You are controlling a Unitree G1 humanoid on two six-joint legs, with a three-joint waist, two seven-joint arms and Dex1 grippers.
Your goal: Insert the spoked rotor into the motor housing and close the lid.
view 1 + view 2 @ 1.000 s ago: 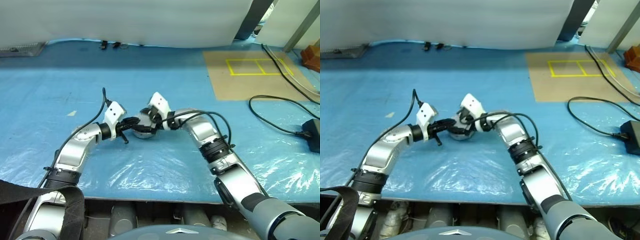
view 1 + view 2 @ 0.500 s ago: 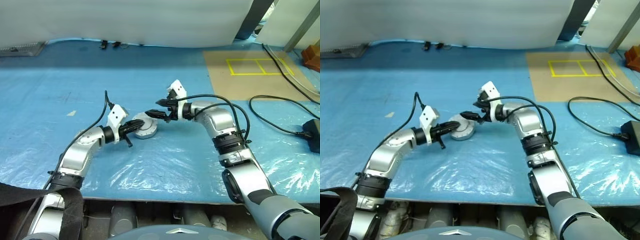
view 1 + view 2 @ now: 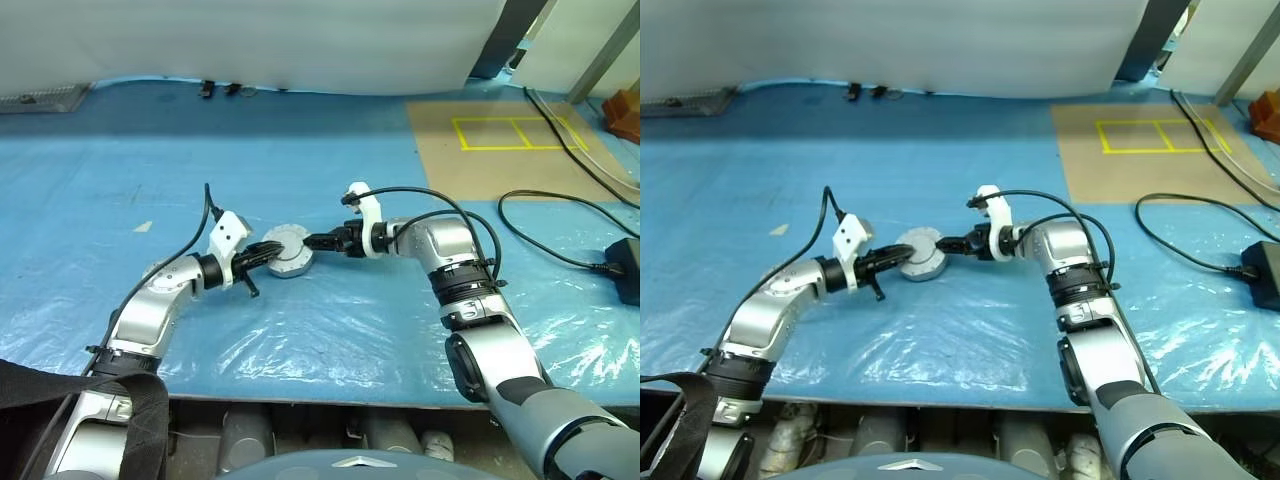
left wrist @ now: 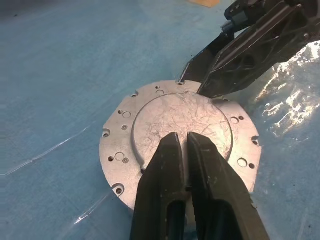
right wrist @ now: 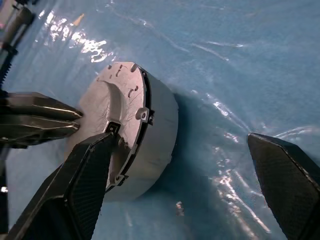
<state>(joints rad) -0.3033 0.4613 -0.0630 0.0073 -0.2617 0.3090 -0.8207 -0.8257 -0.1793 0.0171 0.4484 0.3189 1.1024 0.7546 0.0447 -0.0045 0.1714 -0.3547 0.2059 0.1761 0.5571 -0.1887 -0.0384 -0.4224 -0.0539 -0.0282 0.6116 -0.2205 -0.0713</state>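
Now that the right end effector (image 3: 318, 240) has been lowered to the edge of the motor housing (image 3: 289, 252), fingers spread wide and empty, the lid appears seated. The closed left end effector (image 4: 182, 150) is pressed on top, mid-tabletop.

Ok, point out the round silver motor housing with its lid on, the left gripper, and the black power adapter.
Round silver motor housing (image 4: 182, 142): left wrist view, raised centre of its lid.
Left gripper (image 4: 181, 141): left wrist view, between its shut fingertips.
Black power adapter (image 3: 628, 262): left eye view, its top face.
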